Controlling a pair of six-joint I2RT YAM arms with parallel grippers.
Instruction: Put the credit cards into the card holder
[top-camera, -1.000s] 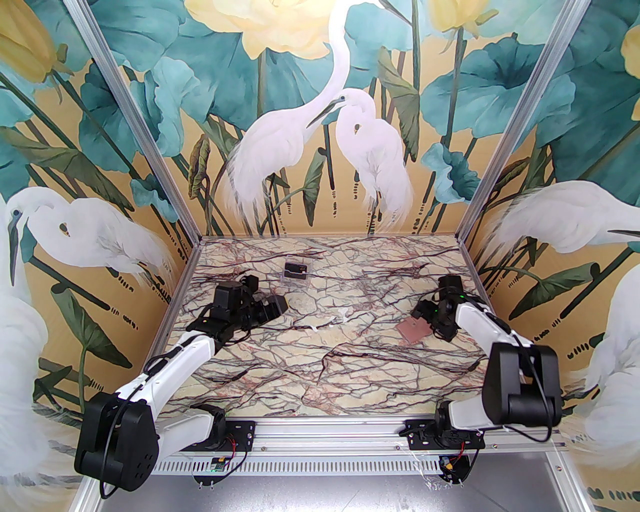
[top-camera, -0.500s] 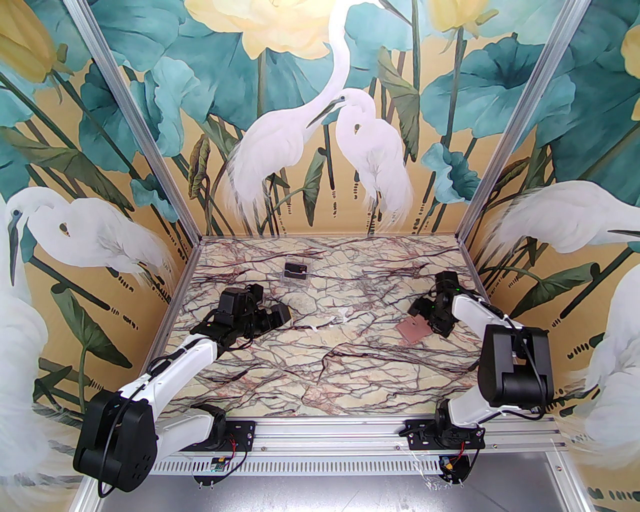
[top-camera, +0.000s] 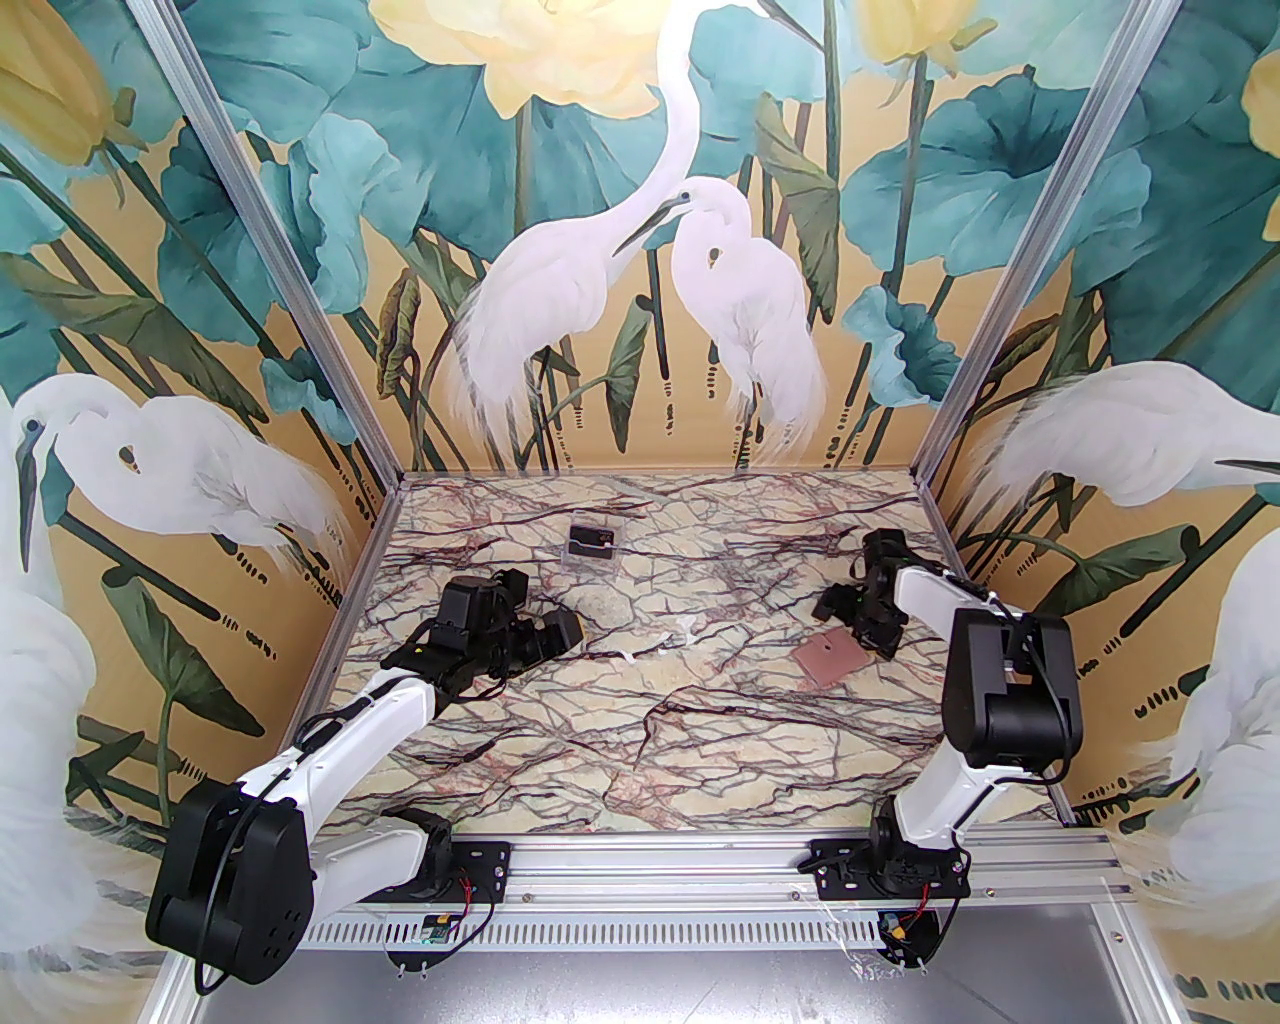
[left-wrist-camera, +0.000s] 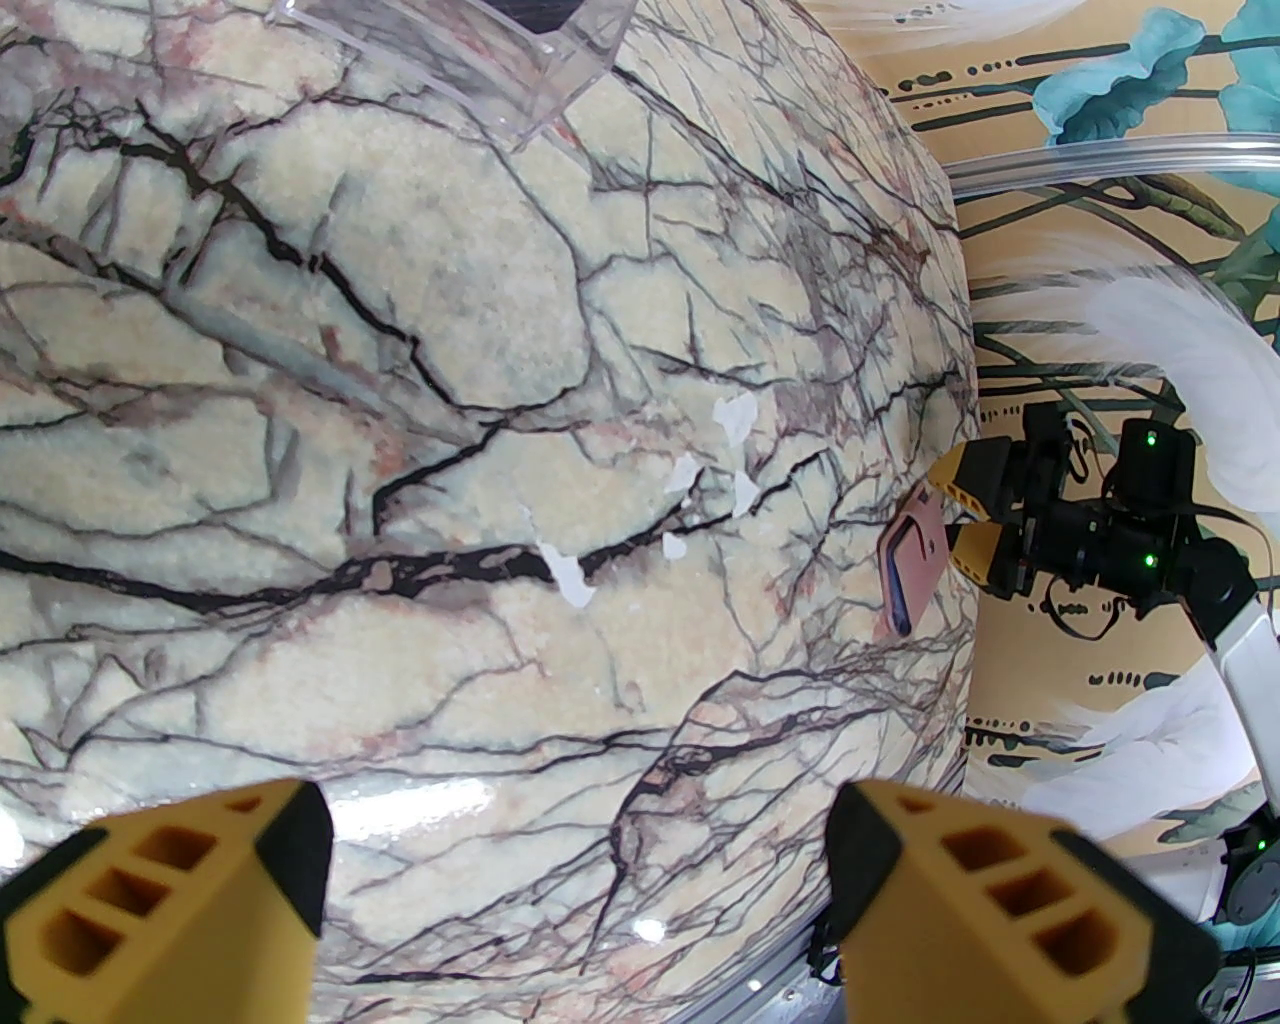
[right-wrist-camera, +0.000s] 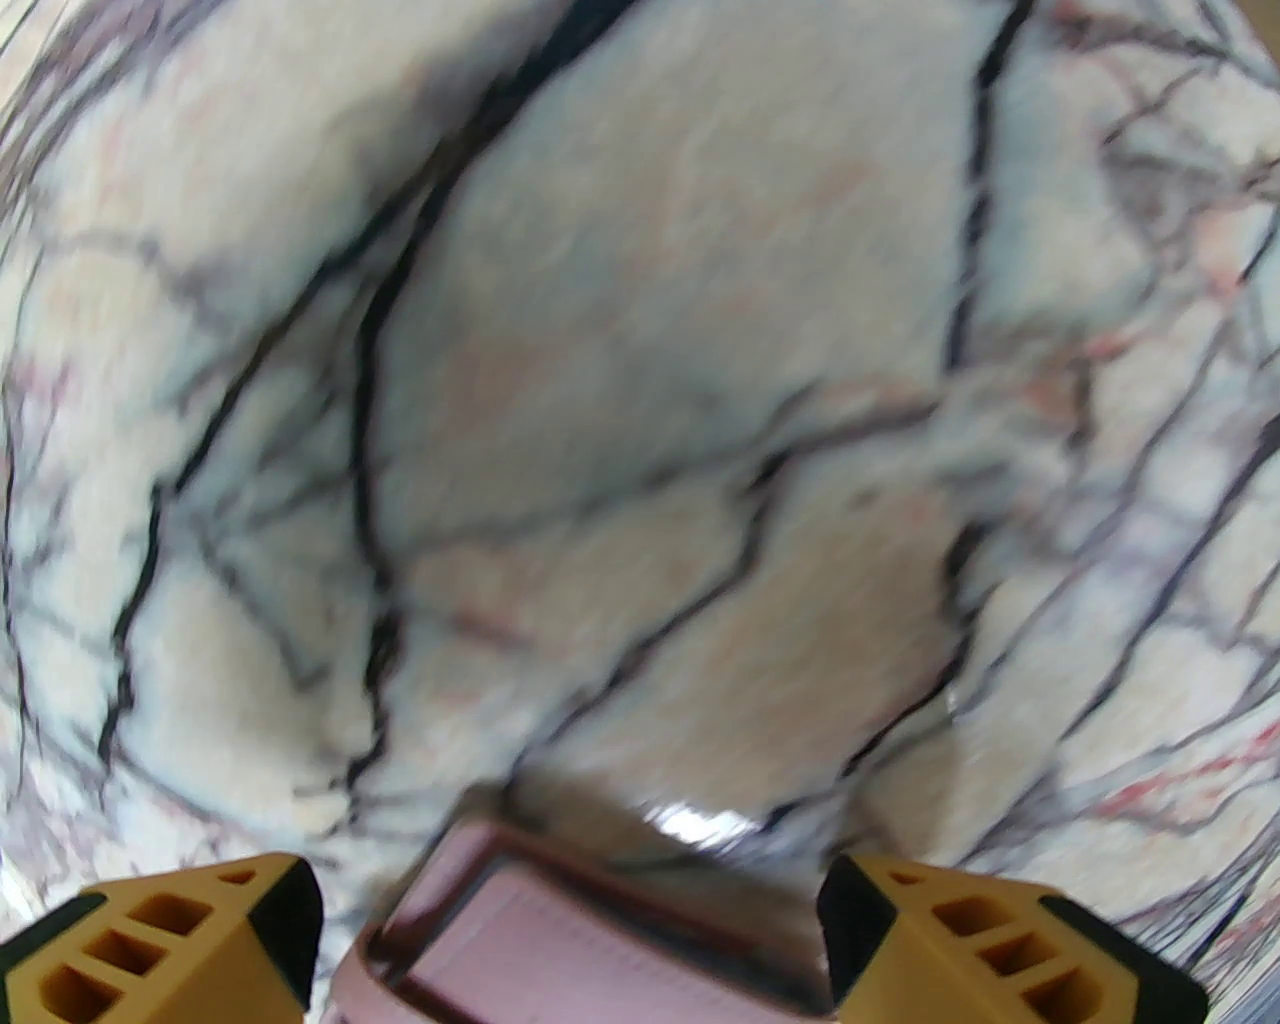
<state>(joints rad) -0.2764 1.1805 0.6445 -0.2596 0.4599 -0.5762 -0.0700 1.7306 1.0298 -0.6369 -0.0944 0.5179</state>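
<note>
Both agape, empty: left pincer (left-wrist-camera: 575, 850), right pincer (right-wrist-camera: 570, 895) near card holder (top-camera: 832, 660).

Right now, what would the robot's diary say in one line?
left gripper: open, empty | right gripper: open, over card holder | card holder: flat on table | clear box: far middle, dark thing inside

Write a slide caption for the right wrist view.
Open right hand framing the pink card holder on the marble table.
</note>
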